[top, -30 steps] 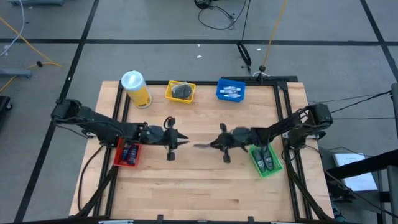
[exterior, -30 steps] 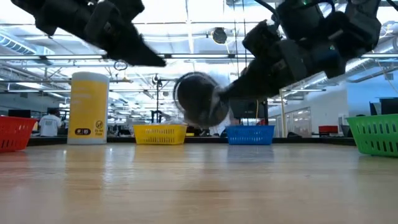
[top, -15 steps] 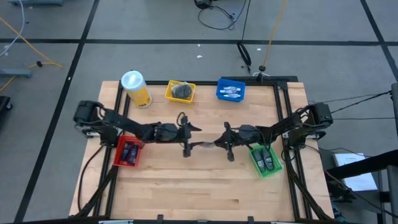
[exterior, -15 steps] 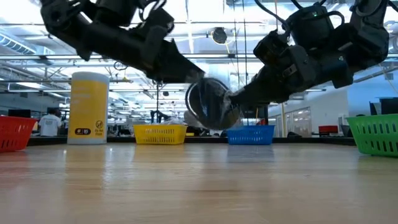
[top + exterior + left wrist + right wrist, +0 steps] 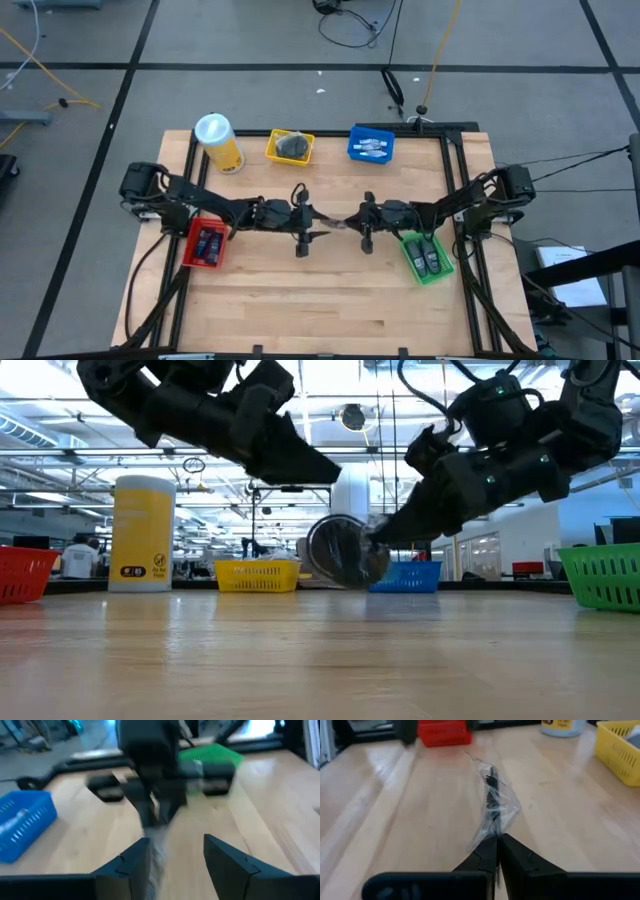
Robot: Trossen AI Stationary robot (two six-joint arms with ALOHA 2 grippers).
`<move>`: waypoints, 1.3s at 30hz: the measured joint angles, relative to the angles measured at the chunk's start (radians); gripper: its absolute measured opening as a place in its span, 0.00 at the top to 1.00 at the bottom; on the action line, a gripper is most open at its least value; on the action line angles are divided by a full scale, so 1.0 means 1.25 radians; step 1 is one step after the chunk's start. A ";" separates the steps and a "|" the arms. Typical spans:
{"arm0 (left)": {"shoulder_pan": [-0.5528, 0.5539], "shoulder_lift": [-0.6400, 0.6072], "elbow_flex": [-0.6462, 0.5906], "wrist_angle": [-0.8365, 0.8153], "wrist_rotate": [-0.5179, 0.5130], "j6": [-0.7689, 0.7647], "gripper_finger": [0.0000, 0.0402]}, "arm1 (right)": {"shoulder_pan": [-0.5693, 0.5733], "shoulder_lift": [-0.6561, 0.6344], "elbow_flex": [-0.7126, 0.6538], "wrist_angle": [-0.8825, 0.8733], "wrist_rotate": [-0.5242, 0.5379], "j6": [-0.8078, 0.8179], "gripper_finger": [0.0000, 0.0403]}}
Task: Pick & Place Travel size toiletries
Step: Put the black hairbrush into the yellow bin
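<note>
Wooden tabletop [image 5: 330,300], open workshop hall behind it. My right pincer [image 5: 496,841] is pinched tight on the edge of a clear-wrapped round grey disc [image 5: 345,550], holding it above mid-table, clear of the wood. My left pincer [image 5: 172,855] sits directly opposite, fingers spread, the disc's wrapper reaching in between them; contact not confirmed, looks like a hand-over about to happen.

Outward: red bin [image 5: 205,245] by my left arm holds small dark bottles; green bin [image 5: 428,258] by my right arm holds similar dark items. At the far edge, yellow bin [image 5: 290,147] contains grey discs, blue bin [image 5: 370,146] white-blue tubes, with the yellow canister [image 5: 218,142] alongside.

Progress, my reading: most items already binned, none loose on the wood; this disc remains, likely bound for the yellow bin.
</note>
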 joint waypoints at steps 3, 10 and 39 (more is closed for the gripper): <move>0.000 0.014 -0.002 -0.003 -0.019 0.002 0.48 | 0.001 -0.001 0.000 0.011 -0.005 -0.006 0.98; 0.002 0.060 -0.002 -0.023 -0.079 0.005 0.37 | 0.008 -0.001 0.000 0.049 -0.006 -0.022 0.98; 0.311 -0.179 0.169 -0.669 -0.168 -0.181 0.96 | 0.108 -0.038 0.000 -0.127 0.021 0.086 0.46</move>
